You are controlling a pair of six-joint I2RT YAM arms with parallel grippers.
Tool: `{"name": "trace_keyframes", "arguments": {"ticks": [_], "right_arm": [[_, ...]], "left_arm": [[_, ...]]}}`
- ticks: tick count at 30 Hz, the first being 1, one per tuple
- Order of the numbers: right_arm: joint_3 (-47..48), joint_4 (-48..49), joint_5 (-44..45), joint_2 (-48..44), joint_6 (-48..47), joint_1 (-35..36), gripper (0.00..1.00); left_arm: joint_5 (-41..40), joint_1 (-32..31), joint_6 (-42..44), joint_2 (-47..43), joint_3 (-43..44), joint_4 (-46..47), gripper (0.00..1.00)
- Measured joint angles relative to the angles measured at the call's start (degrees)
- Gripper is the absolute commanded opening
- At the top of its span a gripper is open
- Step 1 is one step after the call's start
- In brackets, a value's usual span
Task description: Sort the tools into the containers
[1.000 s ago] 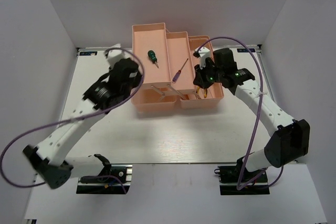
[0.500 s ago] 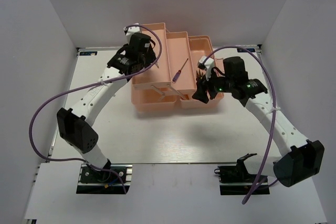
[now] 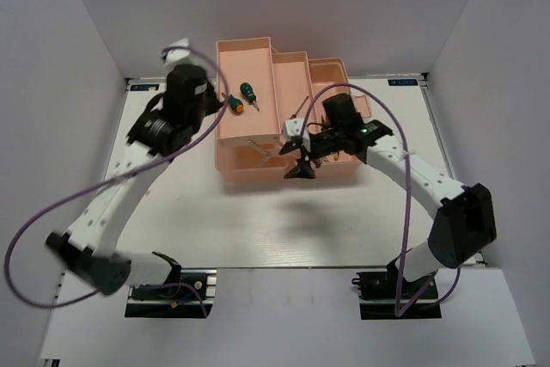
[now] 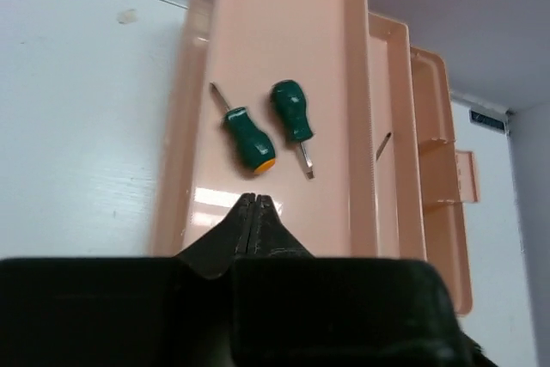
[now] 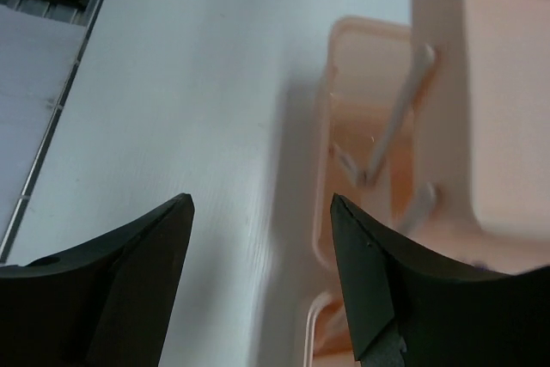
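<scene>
The salmon-pink toolbox (image 3: 258, 58) stands open at the back of the table, its trays fanned out. Two stubby green-handled screwdrivers (image 4: 249, 139) (image 4: 292, 113) lie side by side in the left tray (image 4: 284, 32); from above they show as one screwdriver (image 3: 232, 103) and the other (image 3: 247, 90). My left gripper (image 4: 255, 199) is shut and empty, just short of them at the tray's left side (image 3: 218, 103). A thin screwdriver shaft (image 4: 383, 145) shows in the middle tray. My right gripper (image 5: 262, 208) is open and empty over the toolbox's front edge (image 3: 301, 167).
White walls close in the table at the back and both sides. The toolbox's lower compartment (image 5: 361, 126) with its metal hinge links lies left of my right fingers, with bare white tabletop (image 5: 189, 83) in front. Purple cables loop off both arms.
A second green screwdriver now lies in the left tray; my left gripper has drawn back and shut. My right gripper has opened and swung left from the right compartment to the toolbox's front.
</scene>
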Motion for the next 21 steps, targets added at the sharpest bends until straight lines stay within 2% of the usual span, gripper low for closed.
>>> {"name": "trace_keyframes", "arguments": {"ticks": [1, 2, 5, 10, 15, 21], "right_arm": [[0.63, 0.0, 0.28, 1.36, -2.32, 1.57, 0.71], [1.29, 0.0, 0.76, 2.82, -4.87, 3.76, 0.71], [2.47, 0.66, 3.45, 6.47, -9.64, 9.57, 0.7], [2.54, 3.43, 10.21, 10.34, -13.33, 16.57, 0.68], [2.54, 9.44, 18.38, 13.18, -12.94, 18.93, 0.67], [2.62, 16.52, 27.47, 16.65, -11.91, 20.83, 0.67]], "left_arm": [[-1.05, 0.15, -0.66, -3.85, -2.73, -0.46, 0.17], [-2.16, 0.42, -1.75, -8.44, -6.27, -1.22, 0.42], [-5.27, 1.11, -6.25, -21.73, -15.32, -5.01, 0.61], [-6.95, 1.68, -15.1, -36.11, -28.04, -12.22, 0.64], [-3.19, 1.7, -21.64, -42.34, -42.58, -17.4, 0.64], [3.8, 1.7, -26.32, -48.85, -56.35, -16.2, 0.67]]}}
